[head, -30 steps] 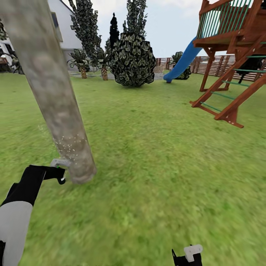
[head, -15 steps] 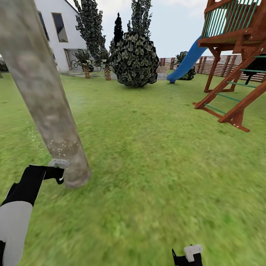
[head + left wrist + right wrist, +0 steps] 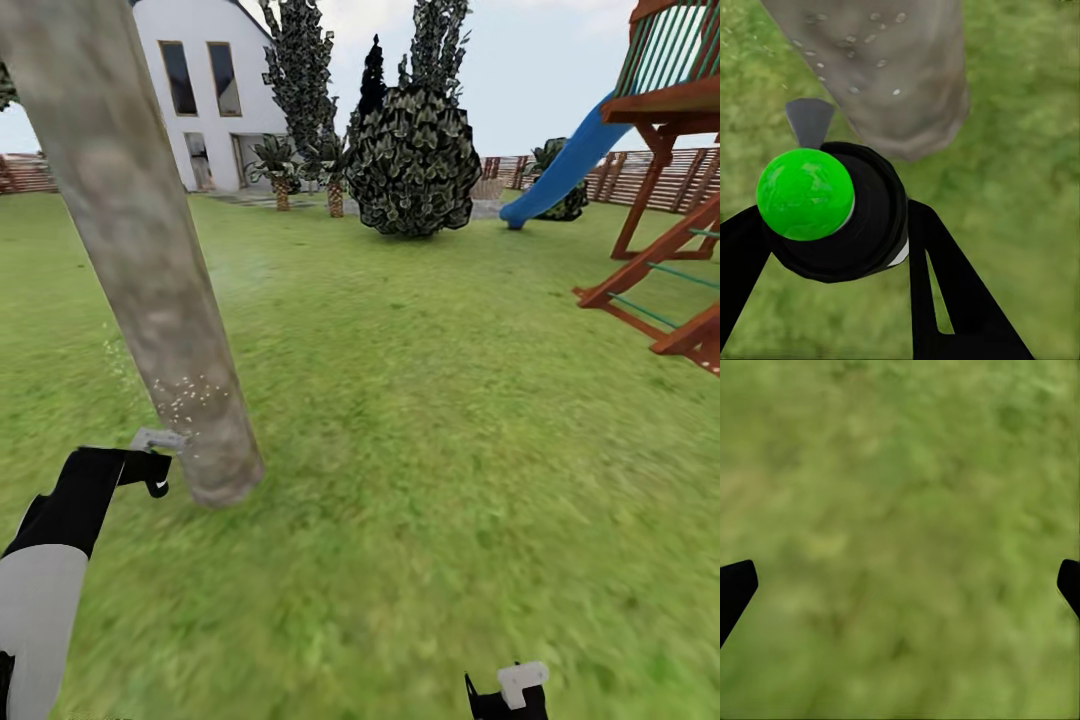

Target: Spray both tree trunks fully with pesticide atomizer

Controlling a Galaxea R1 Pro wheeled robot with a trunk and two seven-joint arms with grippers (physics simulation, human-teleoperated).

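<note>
A pale mottled tree trunk (image 3: 150, 260) leans up from the lawn at the left of the head view, with white specks (image 3: 190, 395) on its lower part. My left gripper (image 3: 150, 468) is just beside its base, shut on the pesticide atomizer (image 3: 874, 225), a dark bottle with a green ball top (image 3: 805, 193). Its grey nozzle (image 3: 810, 120) points at the speckled trunk (image 3: 900, 67) a short way off. My right gripper (image 3: 510, 692) hangs low over grass, and its fingertips (image 3: 736, 585) stand far apart with nothing between them.
A wooden play frame (image 3: 670, 200) with a blue slide (image 3: 560, 170) stands at the right. A dark round bush (image 3: 415, 160), cypress-like trees (image 3: 300, 70), short palms (image 3: 278, 165), a white house (image 3: 200, 90) and a slat fence (image 3: 660, 180) lie far ahead across open lawn.
The whole view has swung left, bringing the house further in and pushing the play frame toward the right edge. Both arms keep their place in the picture, the atomizer still by the trunk's base.
</note>
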